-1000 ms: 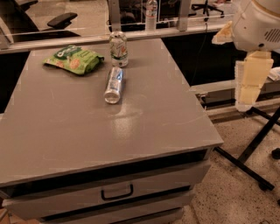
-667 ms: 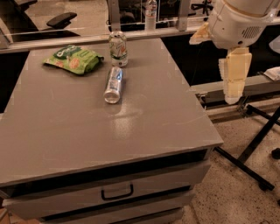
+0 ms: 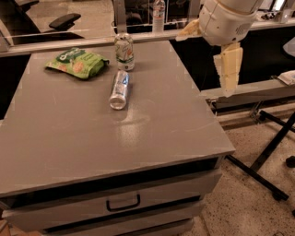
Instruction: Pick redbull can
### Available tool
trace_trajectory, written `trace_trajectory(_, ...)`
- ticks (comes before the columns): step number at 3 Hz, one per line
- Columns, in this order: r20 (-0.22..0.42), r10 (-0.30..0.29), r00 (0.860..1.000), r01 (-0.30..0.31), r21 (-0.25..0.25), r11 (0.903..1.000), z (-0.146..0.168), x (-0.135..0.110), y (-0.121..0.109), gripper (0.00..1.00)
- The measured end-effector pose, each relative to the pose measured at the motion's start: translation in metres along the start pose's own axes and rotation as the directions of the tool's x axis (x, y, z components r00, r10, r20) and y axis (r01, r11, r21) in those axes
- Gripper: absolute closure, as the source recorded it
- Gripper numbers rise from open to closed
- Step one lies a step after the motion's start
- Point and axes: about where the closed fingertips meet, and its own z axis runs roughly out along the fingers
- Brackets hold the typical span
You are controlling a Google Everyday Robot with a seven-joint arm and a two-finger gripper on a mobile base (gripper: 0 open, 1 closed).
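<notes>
The redbull can (image 3: pixel 119 89), slim and silver with blue patches, lies on its side on the grey table (image 3: pixel 69 138), its end pointing toward the front. A wider white-and-green can (image 3: pixel 124 51) stands upright just behind it. My gripper (image 3: pixel 229 69) hangs at the upper right, beyond the table's right edge, well to the right of the redbull can and above table height. It holds nothing that I can see.
A green snack bag (image 3: pixel 76 62) lies at the table's back left. The table has drawers with a handle (image 3: pixel 123 203) at the front. A black stand's legs (image 3: pixel 267 156) and a low shelf (image 3: pixel 249 92) are on the right. A bottle (image 3: pixel 158 9) stands behind.
My arm and gripper have moved left and back, closer to the table's right edge. The cans and bag have not moved.
</notes>
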Motion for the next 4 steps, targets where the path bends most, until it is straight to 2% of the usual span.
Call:
trace_trajectory(1, -0.009, -0.071, 0.997, 0.07, -0.017, 0.9974, 0.009, -0.011, -0.019, 0.0)
trace_trajectory(2, -0.016, -0.266, 0.964, 0.265, -0.053, 0.9628, 0.028, -0.036, -0.051, 0.0)
trace_trajectory(3, 0.042, -0.525, 0.85, 0.527, -0.062, 0.8479, 0.062, -0.072, -0.094, 0.0)
trace_trajectory(4, 0.125, -0.707, 0.696, 0.717, -0.055, 0.6951, 0.106, -0.098, -0.123, 0.0)
